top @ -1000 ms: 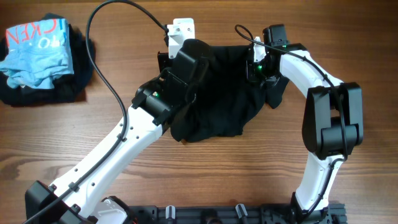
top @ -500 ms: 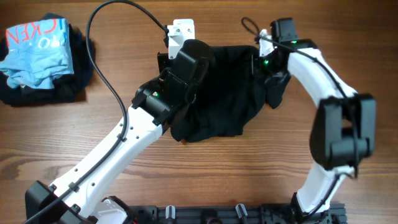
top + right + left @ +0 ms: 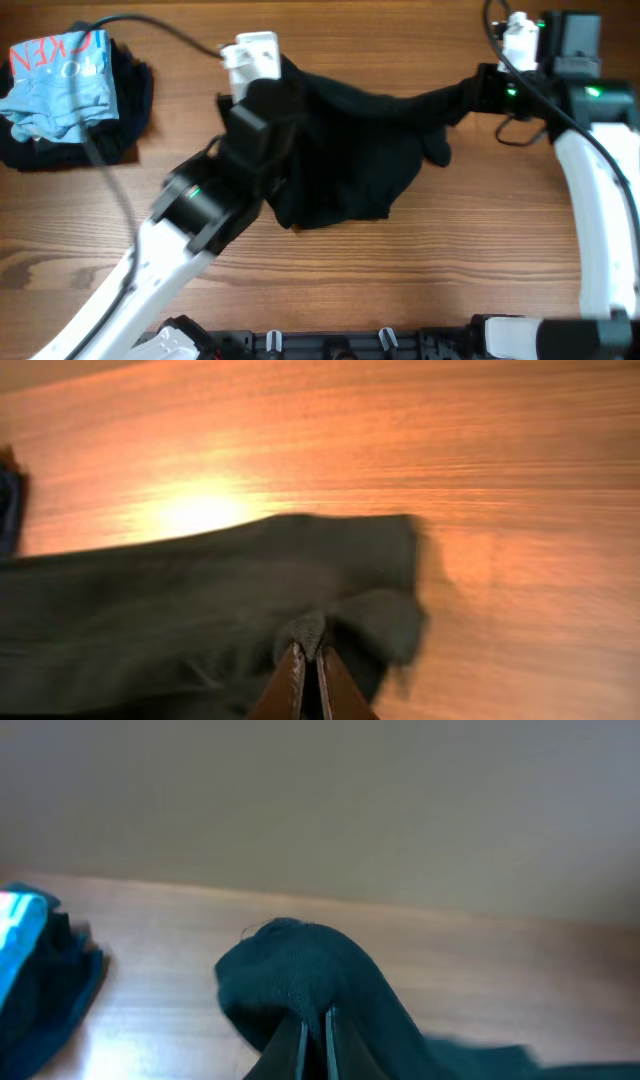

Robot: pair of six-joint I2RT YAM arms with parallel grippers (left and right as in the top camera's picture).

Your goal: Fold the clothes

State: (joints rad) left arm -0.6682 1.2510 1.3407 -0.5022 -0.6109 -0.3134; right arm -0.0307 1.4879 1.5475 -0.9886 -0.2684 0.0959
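The black T-shirt (image 3: 350,165) lies in the middle of the wooden table, its far edge sagging between my two grippers. At that edge's left end my left gripper (image 3: 283,78) is shut on the clothes; the left wrist view shows a bunched fold (image 3: 300,970) pinched between its tips (image 3: 316,1017). My right gripper (image 3: 478,92) holds the right end, and the right wrist view shows cloth (image 3: 200,600) clamped at its tips (image 3: 308,651). The rest of the shirt hangs crumpled toward the near side, partly hidden under my left arm.
A light-blue garment with red lettering (image 3: 58,75) rests on a dark heap of clothing (image 3: 120,125) at the far left, also visible in the left wrist view as a blue patch (image 3: 18,935). A black rail (image 3: 380,345) runs along the front edge.
Both grippers have moved apart, the left one leftward and the right one far to the right. The shirt's far edge, bunched before, now sags between them.
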